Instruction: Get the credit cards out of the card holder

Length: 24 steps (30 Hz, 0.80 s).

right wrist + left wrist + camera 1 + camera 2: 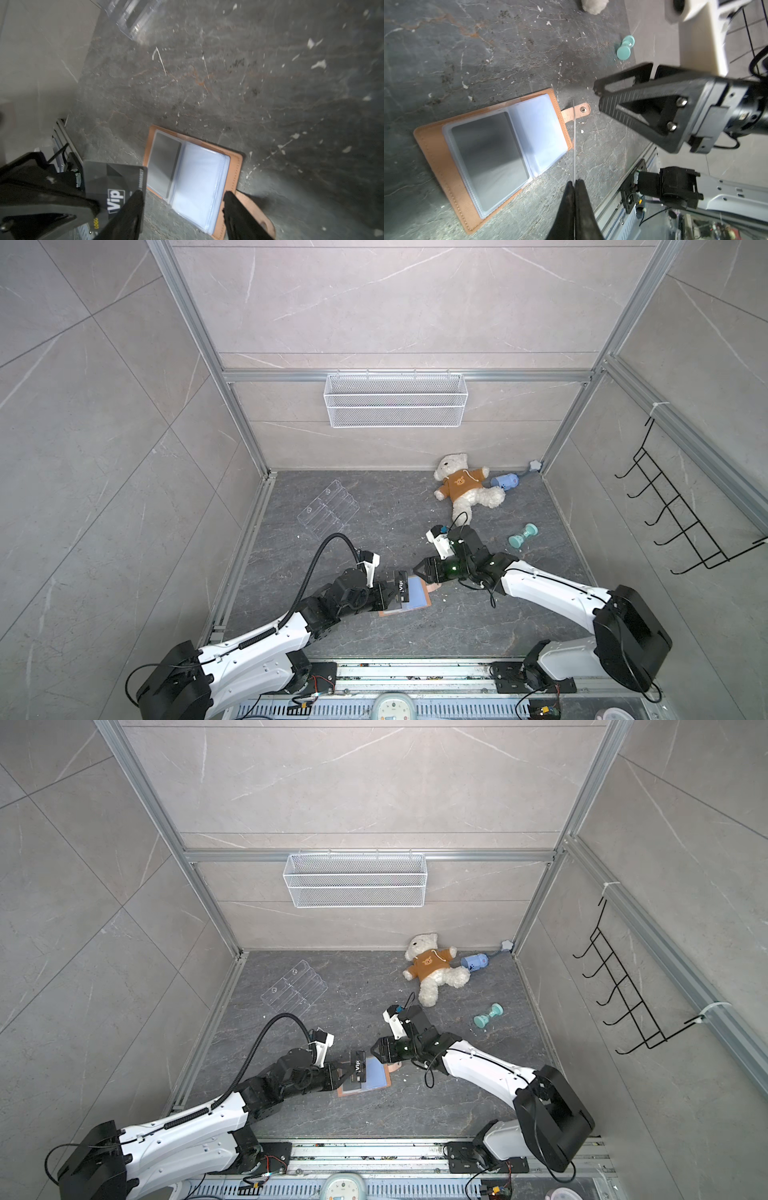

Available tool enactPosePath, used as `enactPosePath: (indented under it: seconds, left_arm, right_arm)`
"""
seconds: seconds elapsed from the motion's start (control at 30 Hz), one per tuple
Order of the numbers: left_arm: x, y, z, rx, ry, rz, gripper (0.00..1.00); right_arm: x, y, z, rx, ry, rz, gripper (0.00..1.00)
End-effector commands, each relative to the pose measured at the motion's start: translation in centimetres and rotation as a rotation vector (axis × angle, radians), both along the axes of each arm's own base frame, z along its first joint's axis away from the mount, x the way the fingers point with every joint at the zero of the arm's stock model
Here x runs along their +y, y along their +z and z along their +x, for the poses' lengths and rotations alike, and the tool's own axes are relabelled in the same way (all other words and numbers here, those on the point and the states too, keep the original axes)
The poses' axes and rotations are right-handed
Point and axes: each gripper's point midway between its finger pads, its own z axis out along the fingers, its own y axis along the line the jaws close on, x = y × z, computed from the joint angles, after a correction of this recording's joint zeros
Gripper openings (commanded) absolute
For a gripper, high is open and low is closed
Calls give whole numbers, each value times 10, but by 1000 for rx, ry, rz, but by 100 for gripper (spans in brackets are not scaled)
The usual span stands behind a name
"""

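Observation:
The card holder (417, 595) (374, 1073) lies open on the dark floor, tan leather (436, 149) (234, 164) with pale blue sleeves up. A grey card shape (490, 158) (164, 164) shows inside one sleeve. My left gripper (392, 593) (574, 181) is shut on a black "Vip" credit card (401, 587) (358, 1066) (116, 180), held on edge above the holder's left part; in the left wrist view it is a thin line (574, 145). My right gripper (417, 572) (182, 194) hangs open over the holder's strap tab (579, 110) side, holding nothing.
A clear acrylic rack (328, 510) lies at the back left. A teddy bear (465, 487), a blue bottle (505, 481) and a teal dumbbell (523, 536) lie at the back right. A wire basket (395, 400) hangs on the back wall. Metal rails edge the floor.

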Motion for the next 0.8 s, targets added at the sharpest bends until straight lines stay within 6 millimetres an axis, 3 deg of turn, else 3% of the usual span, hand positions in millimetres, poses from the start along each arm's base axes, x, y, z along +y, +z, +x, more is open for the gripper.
enactPosePath:
  seconds: [0.0, 0.1, 0.23, 0.43, 0.5, 0.77]
  left_arm:
    - [-4, 12, -11, -108, -184, 121, 0]
    - [-6, 21, -10, -201, -277, 197, 0]
    - [-13, 39, -12, -344, -413, 242, 0]
    - [-19, 50, -11, -532, -579, 325, 0]
    - [-21, 49, -8, -557, -609, 352, 0]
    - [-29, 45, -10, -592, -761, 415, 0]
  right_arm:
    - [-7, 28, -3, -138, 167, -50, 67]
    - [-10, 50, -2, -217, 276, -30, 65]
    - [-16, 76, 13, -267, 295, 112, 64]
    - [-14, 91, -2, -464, 535, 174, 61]
    - [-15, 95, 1, -483, 547, 217, 60]
    - [-13, 92, -32, -497, 754, 292, 52]
